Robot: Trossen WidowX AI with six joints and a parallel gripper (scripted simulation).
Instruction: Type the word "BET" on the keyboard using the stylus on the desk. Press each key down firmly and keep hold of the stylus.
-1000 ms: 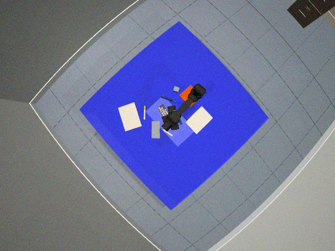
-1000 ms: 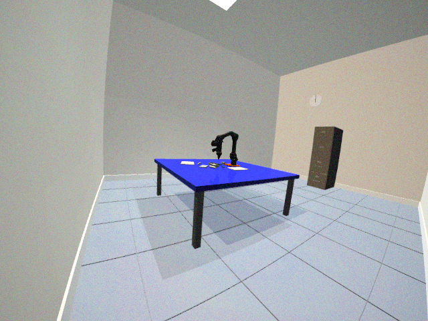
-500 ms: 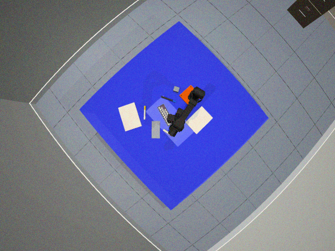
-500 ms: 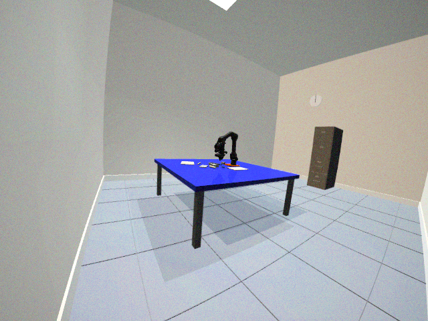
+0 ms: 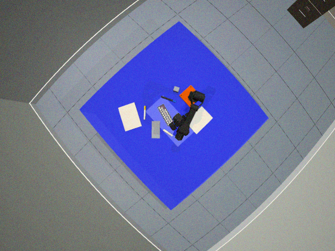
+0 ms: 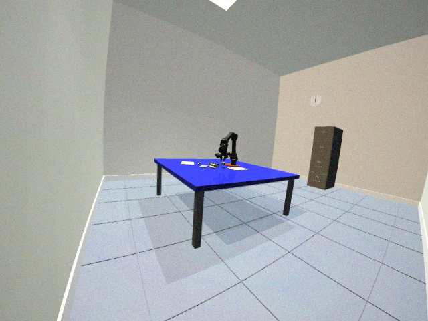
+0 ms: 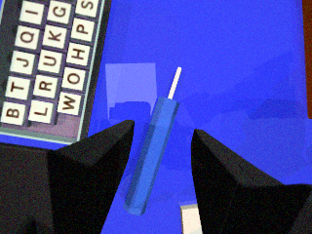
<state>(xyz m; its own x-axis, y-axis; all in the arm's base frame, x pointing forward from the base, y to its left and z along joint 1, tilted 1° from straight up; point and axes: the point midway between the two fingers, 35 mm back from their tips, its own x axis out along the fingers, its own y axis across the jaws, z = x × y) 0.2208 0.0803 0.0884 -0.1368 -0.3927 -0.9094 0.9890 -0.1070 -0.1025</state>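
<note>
A blue stylus (image 7: 148, 166) with a thin white tip lies flat on the blue table (image 5: 216, 129), its tip pointing away from the wrist camera. My gripper (image 7: 163, 133) (image 5: 175, 122) (image 6: 222, 159) is open and sits low over the stylus. One black finger is on each side of it, with a gap on both sides. The keyboard (image 7: 49, 63) (image 5: 165, 114), with white letter keys, lies just left of the stylus in the wrist view; its B, L and W keys are nearest the left finger. In the overhead view the arm hides the stylus.
An orange plate (image 5: 186, 93) lies under the arm's base, with a white sheet (image 5: 201, 120) beside it. Another white sheet (image 5: 130, 116), a yellow-capped marker (image 5: 144, 112), a grey slab (image 5: 155, 129), a white marker (image 5: 167, 132), a dark pen (image 5: 168, 99) and a grey cube (image 5: 176, 88) surround the keyboard.
</note>
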